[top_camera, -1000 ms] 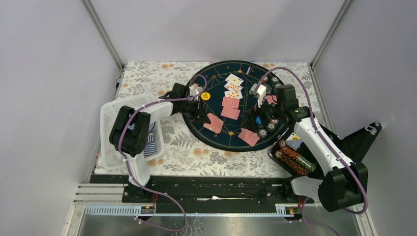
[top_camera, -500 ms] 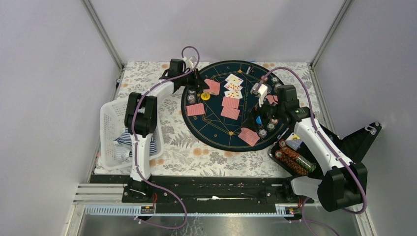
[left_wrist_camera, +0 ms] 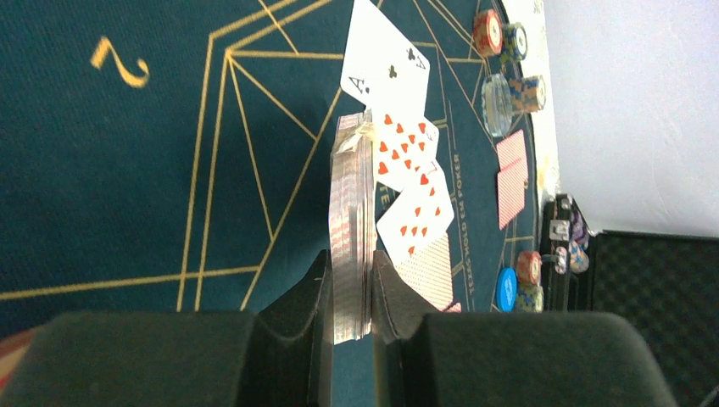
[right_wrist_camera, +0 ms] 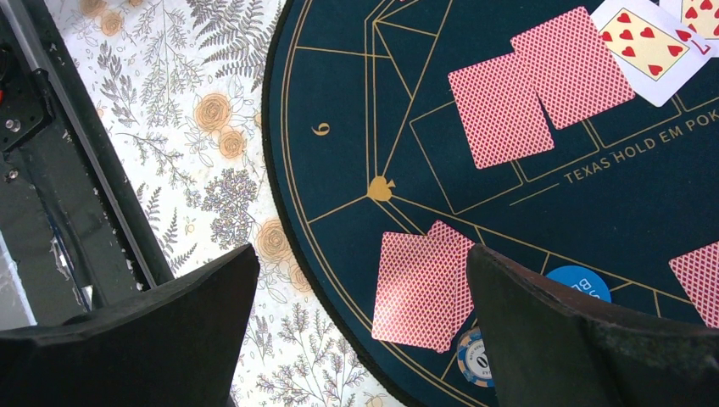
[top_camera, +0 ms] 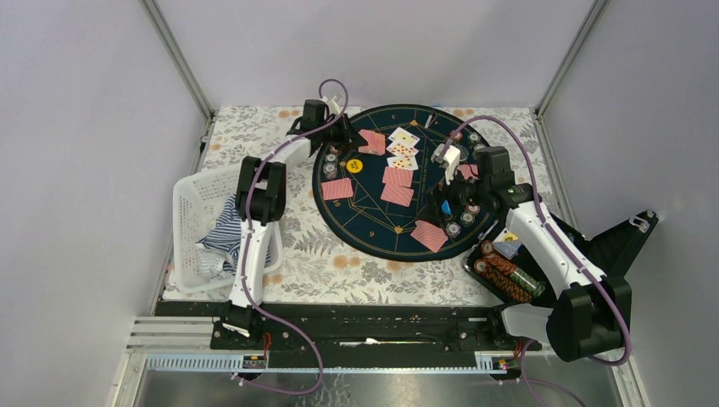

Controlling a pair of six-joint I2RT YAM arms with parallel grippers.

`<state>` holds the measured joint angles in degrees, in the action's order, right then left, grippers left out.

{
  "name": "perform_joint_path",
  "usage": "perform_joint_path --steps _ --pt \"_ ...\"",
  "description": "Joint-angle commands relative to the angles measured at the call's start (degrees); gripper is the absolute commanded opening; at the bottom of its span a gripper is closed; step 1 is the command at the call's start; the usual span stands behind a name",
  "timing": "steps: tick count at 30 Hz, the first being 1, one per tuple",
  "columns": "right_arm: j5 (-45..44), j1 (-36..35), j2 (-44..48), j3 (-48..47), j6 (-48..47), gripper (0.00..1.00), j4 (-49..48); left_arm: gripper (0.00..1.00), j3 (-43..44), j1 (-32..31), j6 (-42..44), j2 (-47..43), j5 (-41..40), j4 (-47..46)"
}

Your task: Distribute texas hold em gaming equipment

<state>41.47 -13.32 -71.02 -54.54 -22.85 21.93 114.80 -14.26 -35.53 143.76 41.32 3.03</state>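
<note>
My left gripper (left_wrist_camera: pixel 350 292) is shut on a deck of red-backed playing cards (left_wrist_camera: pixel 352 212), held on edge over the far left of the round dark mat (top_camera: pixel 373 225); the top view shows the gripper (top_camera: pixel 348 138) and the deck (top_camera: pixel 371 142). Three face-up cards (left_wrist_camera: pixel 407 144) lie ahead of it. My right gripper (right_wrist_camera: pixel 363 280) is open and empty above a pair of red-backed cards (right_wrist_camera: pixel 422 287) at the mat's near right, also visible in the top view (top_camera: pixel 443 209). A blue disc (right_wrist_camera: pixel 579 282) and a chip (right_wrist_camera: pixel 475 359) lie by its right finger. A yellow disc (top_camera: pixel 354 165) lies at the left.
Red-backed card pairs lie at the mat's left (top_camera: pixel 337 188) and centre (top_camera: pixel 397 185). Chip stacks (left_wrist_camera: pixel 500 64) line the mat's right rim. An open black case (top_camera: pixel 509 271) with chips stands at the right. A white basket (top_camera: pixel 188 212) with the striped cloth (top_camera: pixel 225 233) stands at the left.
My left gripper swung with the deck from the mat's near left to its far left. A red-backed pair now lies at the mat's left. The right arm has not moved.
</note>
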Motion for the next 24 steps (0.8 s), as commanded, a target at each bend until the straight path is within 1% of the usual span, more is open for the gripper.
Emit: perform_joint_path --steps 1,3,7,10,16,17,24 --pt "0.3 0.5 -0.5 -0.3 -0.9 0.99 -0.7 0.0 5.3 0.4 1.8 1.3 -5.4 0.7" --pt "0.4 0.5 -0.8 -0.4 -0.9 1.0 -0.8 0.09 6.2 0.4 3.5 1.8 -6.8 2.8" --pt "0.6 0.4 -1.2 -0.7 -0.8 1.0 -0.7 0.22 6.8 0.5 5.2 2.4 -8.6 4.8" --pt "0.5 0.5 -1.2 -0.7 -0.9 1.0 -0.7 0.3 7.5 0.5 6.6 2.4 -11.4 6.3" --pt "0.5 0.5 -1.4 -0.7 -0.9 1.0 -0.8 0.42 9.6 0.5 9.9 2.1 -18.4 10.0" --pt "0.5 0.5 -1.4 -0.7 -0.9 1.0 -0.8 0.46 9.7 0.5 10.3 1.9 -19.3 10.3" --pt "0.0 0.5 -1.0 -0.7 -0.6 1.0 -1.2 0.63 11.5 0.2 13.4 -0.7 -21.2 12.5"
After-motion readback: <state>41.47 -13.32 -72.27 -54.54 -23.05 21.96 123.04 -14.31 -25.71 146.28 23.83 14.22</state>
